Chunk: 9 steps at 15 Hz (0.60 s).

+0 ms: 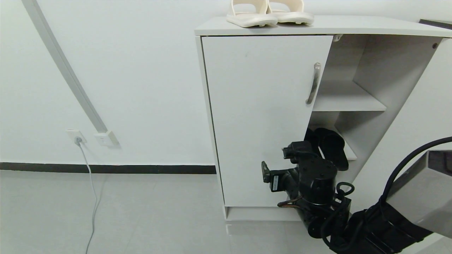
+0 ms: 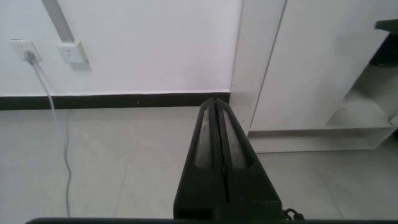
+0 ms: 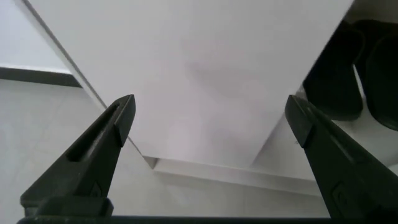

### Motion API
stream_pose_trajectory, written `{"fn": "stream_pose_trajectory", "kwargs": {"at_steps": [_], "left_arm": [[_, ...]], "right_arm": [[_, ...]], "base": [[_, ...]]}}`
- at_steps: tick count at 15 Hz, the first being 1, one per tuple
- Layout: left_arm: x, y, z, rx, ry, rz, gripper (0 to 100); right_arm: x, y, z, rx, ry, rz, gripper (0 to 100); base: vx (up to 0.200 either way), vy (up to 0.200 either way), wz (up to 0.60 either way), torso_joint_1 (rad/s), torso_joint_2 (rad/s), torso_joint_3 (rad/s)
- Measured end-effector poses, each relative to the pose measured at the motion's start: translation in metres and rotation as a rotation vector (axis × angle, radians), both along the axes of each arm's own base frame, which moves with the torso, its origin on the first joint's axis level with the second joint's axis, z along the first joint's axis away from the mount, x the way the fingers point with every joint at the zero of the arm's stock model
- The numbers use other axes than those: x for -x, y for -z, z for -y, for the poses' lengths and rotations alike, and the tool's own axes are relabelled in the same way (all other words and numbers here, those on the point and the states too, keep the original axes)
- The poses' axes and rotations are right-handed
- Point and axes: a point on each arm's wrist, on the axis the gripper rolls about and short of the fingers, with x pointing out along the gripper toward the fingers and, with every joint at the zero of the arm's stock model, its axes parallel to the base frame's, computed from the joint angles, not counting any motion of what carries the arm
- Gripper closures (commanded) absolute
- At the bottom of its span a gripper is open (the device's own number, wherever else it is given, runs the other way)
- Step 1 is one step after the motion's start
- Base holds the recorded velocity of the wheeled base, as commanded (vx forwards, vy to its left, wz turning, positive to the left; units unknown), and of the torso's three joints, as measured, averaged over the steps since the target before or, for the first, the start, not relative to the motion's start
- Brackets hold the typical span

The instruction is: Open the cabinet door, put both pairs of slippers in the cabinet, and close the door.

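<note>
Half done, by judgement. Found the black pair (image 1: 330,144) inside the cabinet (image 1: 353,26), lying on the lower shelf (image 1: 349,153). Found the cream pair (image 1: 270,14) on top of the cabinet, side by side at the front edge, above the shut left door (image 1: 261,116). Saw the right door (image 1: 416,116) swung wide, and a bare upper shelf (image 1: 348,102) over the black pair.

Found the right gripper (image 1: 279,160) low, just before the bottom of the left door and near the black pair, with fingers spread wide and holding nothing. Found the left gripper (image 2: 215,106) low over the floor (image 2: 124,168), well apart from the cabinet, with fingers pressed together and nothing between them.

Judged the cream pair light, soft and a little springy, probably foam or rubber, and not fragile. Expected the smooth soles to slide easily on the top when pushed. Thought best to close over the two inner edges together, near the middle of the soles, or else over the broad straps. Expected a hold on a thin outer edge to bend the slipper and slip off. Judged a high reach necessary, since found the pair far above the right gripper.
</note>
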Motion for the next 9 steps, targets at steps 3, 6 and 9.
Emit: {"fn": "stream_pose_trajectory", "kwargs": {"at_steps": [3, 6, 9], "left_arm": [[0.0000, 0.0000, 0.0000, -0.001, 0.000, 0.000, 100], [0.0000, 0.0000, 0.0000, 0.000, 0.000, 0.000, 100], [0.0000, 0.0000, 0.0000, 0.000, -0.001, 0.000, 100]], "right_arm": [[-0.0011, -0.0017, 0.0062, -0.007, -0.037, 0.044, 0], [0.0003, 0.0000, 0.0090, 0.006, -0.045, 0.077, 0], [0.0001, 0.0030, 0.0095, 0.017, -0.044, 0.071, 0]], "base": [[0.000, 0.000, 0.00, 0.000, 0.00, 0.000], [0.000, 0.000, 0.00, 0.000, 0.00, 0.000], [0.000, 0.000, 0.00, 0.004, -0.01, -0.019]]}}
